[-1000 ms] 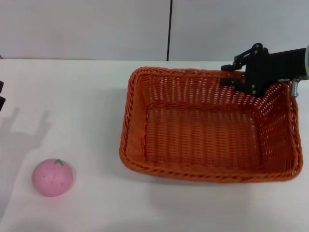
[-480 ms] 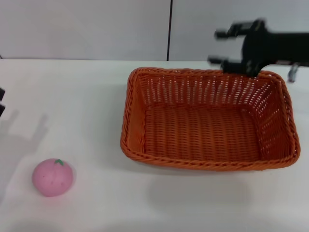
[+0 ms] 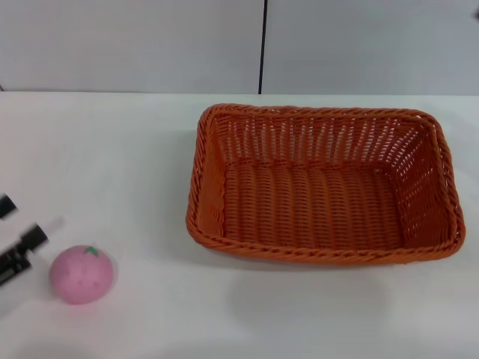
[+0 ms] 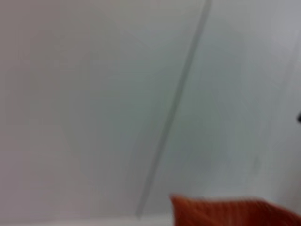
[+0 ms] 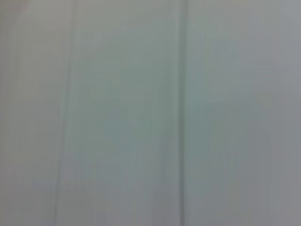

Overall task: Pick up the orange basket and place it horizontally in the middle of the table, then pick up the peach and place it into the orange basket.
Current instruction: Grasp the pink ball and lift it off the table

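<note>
Head view shows the left gripper (image 3: 21,238) open, empty, the peach (image 3: 81,274) just beside its fingertips on the table (image 3: 112,164). The peach looks light, smooth; grasp around its middle.

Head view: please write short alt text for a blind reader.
An empty orange basket sits right of centre on a white table. A pink peach lies near the front left, with the left gripper just beside it at the edge.

Head cam looks down on table (image 3: 112,149); wrist cams face wall — left catches orange basket (image 4: 225,213).
</note>
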Controlling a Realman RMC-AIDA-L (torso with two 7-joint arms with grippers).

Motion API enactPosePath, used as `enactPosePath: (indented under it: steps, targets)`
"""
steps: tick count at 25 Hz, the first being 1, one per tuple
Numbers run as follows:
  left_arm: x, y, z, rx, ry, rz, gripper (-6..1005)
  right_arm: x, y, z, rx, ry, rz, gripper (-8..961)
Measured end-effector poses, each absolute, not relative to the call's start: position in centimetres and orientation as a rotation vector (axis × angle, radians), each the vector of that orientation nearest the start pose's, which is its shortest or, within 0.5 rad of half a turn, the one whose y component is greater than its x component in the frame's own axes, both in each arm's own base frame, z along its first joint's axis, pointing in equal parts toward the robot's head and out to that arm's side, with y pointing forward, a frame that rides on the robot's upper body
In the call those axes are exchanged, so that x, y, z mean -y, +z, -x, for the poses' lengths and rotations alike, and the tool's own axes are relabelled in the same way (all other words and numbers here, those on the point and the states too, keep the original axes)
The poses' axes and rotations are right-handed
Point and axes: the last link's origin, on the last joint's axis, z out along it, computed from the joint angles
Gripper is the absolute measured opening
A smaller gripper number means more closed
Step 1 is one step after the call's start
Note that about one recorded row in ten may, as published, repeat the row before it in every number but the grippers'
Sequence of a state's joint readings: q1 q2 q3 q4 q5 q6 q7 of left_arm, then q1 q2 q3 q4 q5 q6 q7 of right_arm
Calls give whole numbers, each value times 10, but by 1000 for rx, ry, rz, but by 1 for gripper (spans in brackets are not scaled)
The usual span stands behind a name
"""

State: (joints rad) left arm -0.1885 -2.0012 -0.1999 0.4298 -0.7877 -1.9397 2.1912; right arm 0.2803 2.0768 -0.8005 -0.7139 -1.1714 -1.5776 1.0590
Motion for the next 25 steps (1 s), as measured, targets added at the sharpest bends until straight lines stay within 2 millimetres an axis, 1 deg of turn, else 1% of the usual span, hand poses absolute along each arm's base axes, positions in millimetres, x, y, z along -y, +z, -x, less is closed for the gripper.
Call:
enactPosePath:
  steps: [1, 2, 3, 5, 6, 7, 11, 15, 16, 25]
  targets:
    - [-170, 56, 373, 744, -979, 2199, 811, -291, 85, -284, -325, 1269, 1948, 564]
    - [-169, 54, 373, 752, -959, 2237, 811, -291, 85, -284, -325, 1269, 1948, 564]
    - [-169, 52, 373, 755, -954, 2251, 811, -285, 85, -289, -346, 1286, 1921, 564]
    - [-167, 43, 371, 756, -921, 2316, 811, -272, 86, -299, -378, 1316, 1867, 564]
    - [-168, 38, 371, 759, -897, 2336, 811, -259, 86, -309, -409, 1336, 1816, 564]
    - [-168, 35, 372, 761, -878, 2349, 810, -259, 86, -309, -409, 1336, 1816, 564]
    - [-173, 24, 376, 745, -789, 2370, 810, -244, 88, -320, -439, 1361, 1751, 564]
    - [-175, 19, 379, 700, -755, 2335, 810, -241, 90, -322, -439, 1359, 1737, 565]
    - [-176, 15, 383, 657, -721, 2296, 810, -241, 91, -322, -438, 1360, 1736, 565]
    - [-177, 5, 392, 681, -628, 2307, 809, -239, 89, -326, -460, 1351, 1728, 565]
